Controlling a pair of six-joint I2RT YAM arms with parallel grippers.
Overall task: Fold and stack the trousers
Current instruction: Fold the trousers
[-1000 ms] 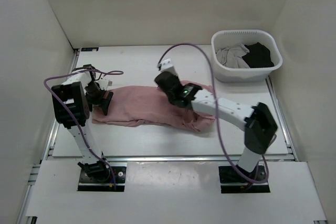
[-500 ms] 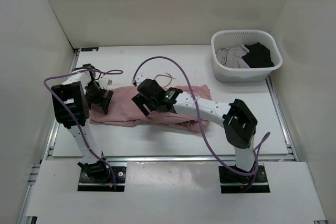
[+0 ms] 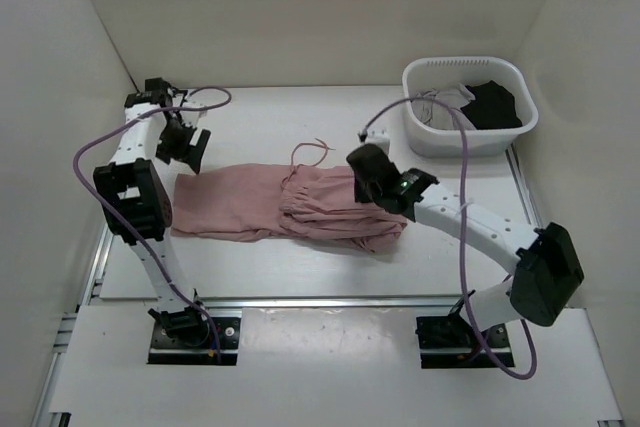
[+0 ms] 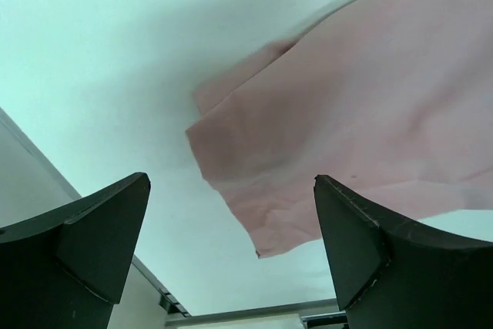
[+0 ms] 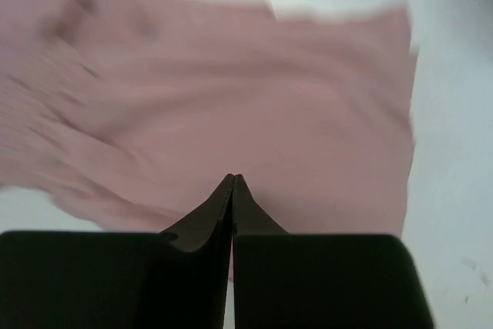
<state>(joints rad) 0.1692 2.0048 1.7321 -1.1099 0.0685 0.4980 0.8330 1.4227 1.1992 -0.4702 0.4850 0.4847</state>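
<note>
The pink trousers point(image 3: 260, 202) lie flat across the middle of the table, bunched in ridges toward the right end point(image 3: 340, 215). A thin drawstring point(image 3: 312, 150) curls just behind them. My left gripper point(image 3: 186, 147) is open and empty, just behind the trousers' left end. In the left wrist view point(image 4: 231, 182) the cloth's corner point(image 4: 339, 113) lies below its spread fingers. My right gripper point(image 3: 366, 175) hovers over the right part of the trousers. In the right wrist view point(image 5: 233, 179) its fingers are closed together with nothing seen between them, and pink cloth point(image 5: 231, 90) lies below.
A white laundry basket point(image 3: 436, 137) stands at the back right with a grey garment point(image 3: 440, 104) and a black garment point(image 3: 495, 105) inside. White walls enclose the table on the left, back and right. A metal rail point(image 3: 300, 302) runs along the near edge.
My right arm swept left across the trousers, then drew back right, leaving the cloth bunched there. My left gripper moved off the trousers' left end toward the back.
</note>
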